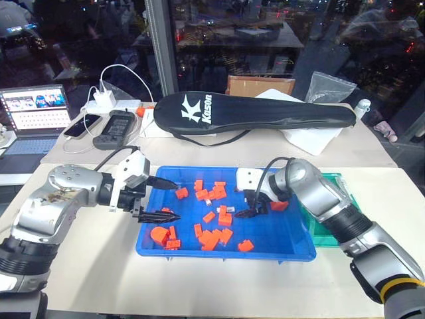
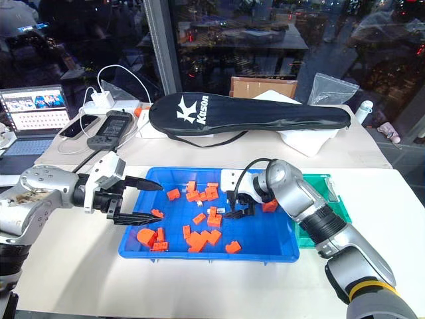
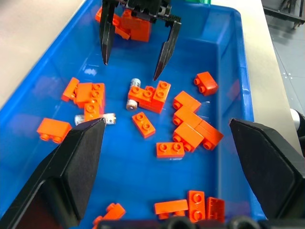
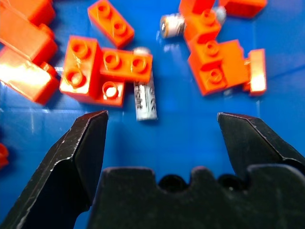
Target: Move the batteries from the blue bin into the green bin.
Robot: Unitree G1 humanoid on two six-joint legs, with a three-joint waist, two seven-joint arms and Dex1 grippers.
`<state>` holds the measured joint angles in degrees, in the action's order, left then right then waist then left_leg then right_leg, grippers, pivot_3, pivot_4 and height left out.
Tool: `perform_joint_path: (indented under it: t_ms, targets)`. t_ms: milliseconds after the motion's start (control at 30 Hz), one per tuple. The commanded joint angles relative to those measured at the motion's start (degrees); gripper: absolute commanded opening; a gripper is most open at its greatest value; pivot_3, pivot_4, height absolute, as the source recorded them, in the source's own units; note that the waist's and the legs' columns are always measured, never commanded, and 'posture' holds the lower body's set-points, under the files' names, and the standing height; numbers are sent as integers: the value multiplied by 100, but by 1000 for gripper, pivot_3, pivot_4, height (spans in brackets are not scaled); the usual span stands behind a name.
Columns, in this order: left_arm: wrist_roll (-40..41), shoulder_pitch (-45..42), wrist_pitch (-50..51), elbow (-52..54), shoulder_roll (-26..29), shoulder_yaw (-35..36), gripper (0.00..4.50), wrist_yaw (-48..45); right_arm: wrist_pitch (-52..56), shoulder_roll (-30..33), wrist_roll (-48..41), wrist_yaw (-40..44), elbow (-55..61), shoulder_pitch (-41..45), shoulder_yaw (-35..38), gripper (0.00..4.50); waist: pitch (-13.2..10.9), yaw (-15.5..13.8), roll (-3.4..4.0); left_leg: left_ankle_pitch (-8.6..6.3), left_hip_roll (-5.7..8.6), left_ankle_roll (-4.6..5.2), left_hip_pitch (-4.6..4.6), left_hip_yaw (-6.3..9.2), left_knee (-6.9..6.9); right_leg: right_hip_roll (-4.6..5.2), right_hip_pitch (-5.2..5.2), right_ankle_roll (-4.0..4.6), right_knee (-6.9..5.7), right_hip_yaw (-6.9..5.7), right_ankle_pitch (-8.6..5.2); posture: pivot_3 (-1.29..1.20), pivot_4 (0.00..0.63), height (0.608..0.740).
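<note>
Head views: the blue bin (image 1: pixel 151 247) stands on the white table (image 1: pixel 219 292), close to its far edge. Many orange blocks (image 1: pixel 211 237) lie scattered on its floor. The green bin (image 1: pixel 330 232) touches the blue bin's right wall and is mostly covered by the right arm. The left gripper (image 1: pixel 163 199) hangs over the left end of the blue bin, its two black fingers spread wide, one above the other, with nothing between them. The right gripper (image 1: pixel 251 207) points down to the left over the middle of the blue bin, just above its floor, beside a small battery (image 1: pixel 224 209) that lies among the blocks.

Left wrist view: the left gripper's own fingers (image 3: pixel 71 167) stand far apart and hold nothing. Two batteries (image 3: pixel 132 93) lie on the blue floor, one half under an orange block near the middle, another (image 3: pixel 108 118) beside a block nearer the long wall. The right gripper (image 3: pixel 136 62) hangs above them with its fingers spread.

Right wrist view: the right gripper (image 4: pixel 162 131) is wide and empty. A battery (image 4: pixel 145 101) lies just ahead of it, one end under an orange block (image 4: pixel 125 64). Another battery (image 4: pixel 172 25) lies farther away, partly under blocks.
</note>
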<state>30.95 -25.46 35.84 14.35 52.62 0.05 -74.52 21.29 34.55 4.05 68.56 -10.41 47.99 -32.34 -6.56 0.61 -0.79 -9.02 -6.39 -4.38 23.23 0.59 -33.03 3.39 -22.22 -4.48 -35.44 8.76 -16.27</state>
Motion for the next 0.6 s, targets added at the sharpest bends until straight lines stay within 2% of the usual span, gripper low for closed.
perform_joint_path:
  t_ms: [33, 167, 300, 467, 600]
  targets:
    - [141, 30, 57, 239, 117, 229, 4500, 87, -322, -88, 113, 114, -130, 162, 76, 4234, 0, 11, 0, 0, 0, 0, -3, 0, 0, 0, 1, 2, -2, 0, -1, 0, 150, 737]
    - [175, 77, 96, 288, 145, 263, 4500, 132, -163, 19, 49, 365, 24, 227, 254, 4234, 0, 7, 0, 0, 0, 0, -5, 0, 0, 0, -1, 9, -18, 0, -5, 0, 150, 737]
    - [243, 94, 130, 309, 154, 286, 4500, 149, 432, 498, -328, 1180, 710, 300, 427, 4234, -1, -10, 2, 0, 0, 0, -4, 0, -2, 0, -1, 9, -21, 0, -6, 0, 150, 737]
    - [201, -24, 103, 235, 97, 174, 4500, 128, 928, 194, -552, 971, 1148, 295, 581, 4234, 0, 51, -1, 0, 0, 1, -21, 0, 2, -4, -1, 3, -33, 1, -19, 0, 150, 737]
    - [239, -140, 144, 182, 71, 102, 4500, 52, 1028, -59, -480, 757, 1339, -19, 385, 4234, 0, 32, -1, -1, -1, 1, -25, 1, 7, -6, 0, -3, -43, 1, -31, 0, 150, 737]
